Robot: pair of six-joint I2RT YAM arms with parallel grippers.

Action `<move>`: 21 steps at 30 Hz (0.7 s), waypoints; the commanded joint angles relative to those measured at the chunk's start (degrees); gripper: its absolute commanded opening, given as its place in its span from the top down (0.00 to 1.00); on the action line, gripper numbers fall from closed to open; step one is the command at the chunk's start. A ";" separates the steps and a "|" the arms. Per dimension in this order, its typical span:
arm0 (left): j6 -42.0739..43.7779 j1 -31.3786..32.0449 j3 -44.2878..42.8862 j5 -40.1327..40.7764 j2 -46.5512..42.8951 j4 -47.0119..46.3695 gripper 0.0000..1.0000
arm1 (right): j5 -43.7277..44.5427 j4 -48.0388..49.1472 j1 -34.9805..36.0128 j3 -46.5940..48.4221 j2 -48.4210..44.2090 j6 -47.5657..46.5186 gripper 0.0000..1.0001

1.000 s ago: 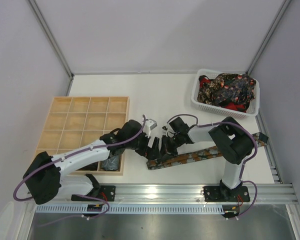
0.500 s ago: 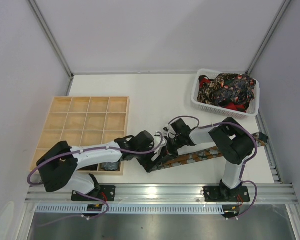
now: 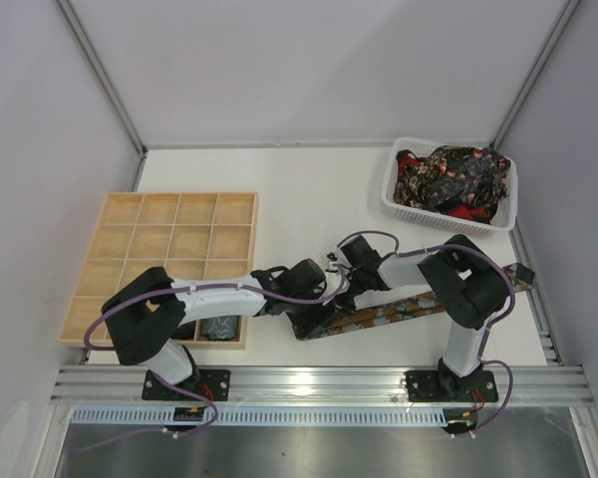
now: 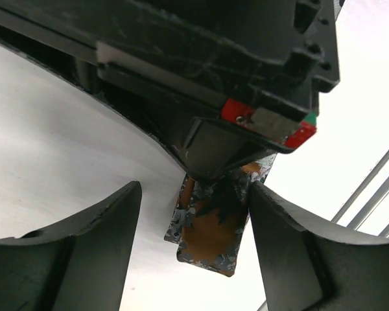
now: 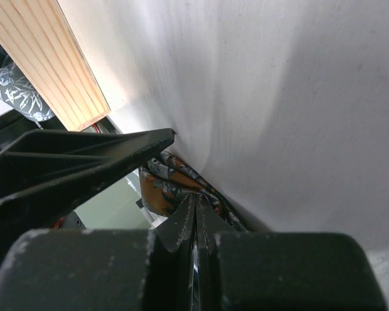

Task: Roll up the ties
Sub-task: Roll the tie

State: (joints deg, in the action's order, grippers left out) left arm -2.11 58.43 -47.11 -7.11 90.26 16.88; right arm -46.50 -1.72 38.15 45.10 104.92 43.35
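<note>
Lowered since a second ago, the left arm (image 3: 214,296) now stretches low along the near edge, and its left hand (image 3: 314,317) has narrowed a little while reaching the tie's end.

The white tabletop (image 3: 309,189) carries everything. At its left sits the wooden grid tray (image 3: 175,225); one near-corner compartment holds a coiled tie (image 3: 219,327), dark with a pale pattern. At the far right stands the white mesh basket (image 3: 439,221), filled with a heap of ties (image 3: 453,177) in dark fabric with red showing through.

The right arm (image 3: 463,284) bends over from its base and reaches left. Under it the flat tie (image 3: 399,312) lies stretched on the tabletop, running from the right edge down toward the middle, brown-orange with dark and grey flecks.

The right hand (image 3: 344,296) is closed, its tips resting on the tie's left end, where the fabric bunches up around them. The left hand stands open: its fingers (image 4: 84,253) straddle that same end, one on each side. The left one is apart from the cloth; the right one is so near it that contact cannot be told.
</note>
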 commanded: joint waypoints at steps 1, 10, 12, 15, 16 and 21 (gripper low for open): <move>1.14 0.98 0.00 -0.18 0.97 0.34 0.29 | 2.91 -1.71 0.08 1.47 -2.62 0.24 0.96; 0.18 1.24 0.53 0.79 -1.13 5.52 0.25 | 2.29 -2.68 -0.62 3.15 -2.44 0.24 0.96; -0.52 1.68 1.14 0.61 -2.36 5.53 0.23 | 2.29 -2.50 -0.71 2.80 -2.27 0.24 0.96; -0.79 2.56 1.85 2.10 -2.20 5.44 0.21 | 2.29 -1.80 -0.71 2.36 -2.09 0.59 0.96; -0.88 2.82 1.33 2.37 -1.50 5.70 0.21 | 2.20 -1.54 -0.71 2.27 -2.09 0.77 0.96; -2.46 5.55 0.88 6.66 -0.09 4.74 0.21 | 2.29 -0.13 -0.80 1.31 -2.44 1.91 0.97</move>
State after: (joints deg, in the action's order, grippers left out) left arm -2.52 61.73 -46.48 -3.11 89.14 19.14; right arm -44.58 -3.44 37.58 46.63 104.03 44.21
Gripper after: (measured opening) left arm 0.792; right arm 0.042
